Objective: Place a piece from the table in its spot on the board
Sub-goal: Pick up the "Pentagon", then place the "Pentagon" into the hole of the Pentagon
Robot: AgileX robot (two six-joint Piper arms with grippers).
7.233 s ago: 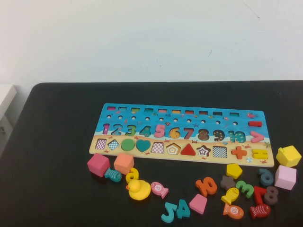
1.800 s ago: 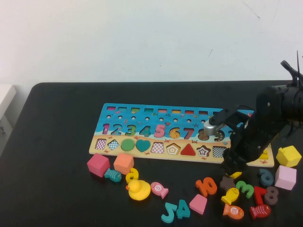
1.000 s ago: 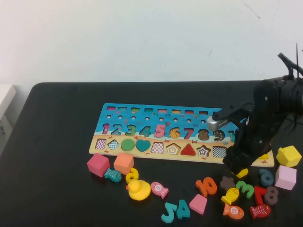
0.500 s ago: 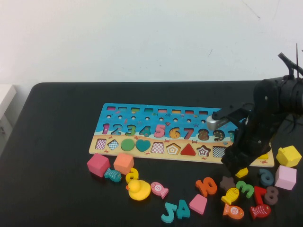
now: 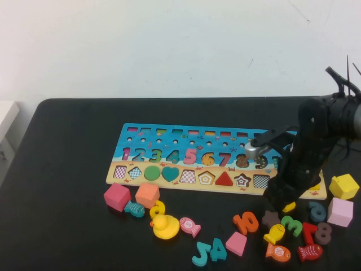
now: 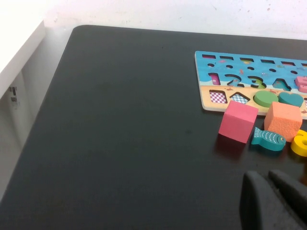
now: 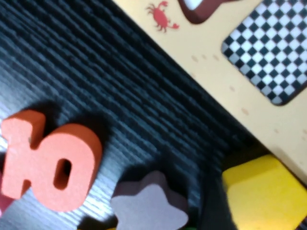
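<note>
Yellow pentagon piece (image 5: pixel 289 206) is below open right tool (image 5: pixel 280 202) at board (image 5: pixel 169 141) edge for seating; left tool (image 6: pixel 273 201), parked, grip state cannot be told.

My black table (image 5: pixel 67 169) carries the puzzle board (image 5: pixel 169 145) near its middle. Loose pieces lie along the board's near edge: a pink cube (image 5: pixel 117 196), an orange cube (image 5: pixel 147 195), a teal fish (image 5: pixel 135 209), a yellow duck (image 5: pixel 165 226), an orange 10 (image 5: pixel 246 222) and a brown star (image 5: pixel 271 218). At the right end rest a yellow block (image 5: pixel 343 186) and a pale pink block (image 5: pixel 340 212).
</note>
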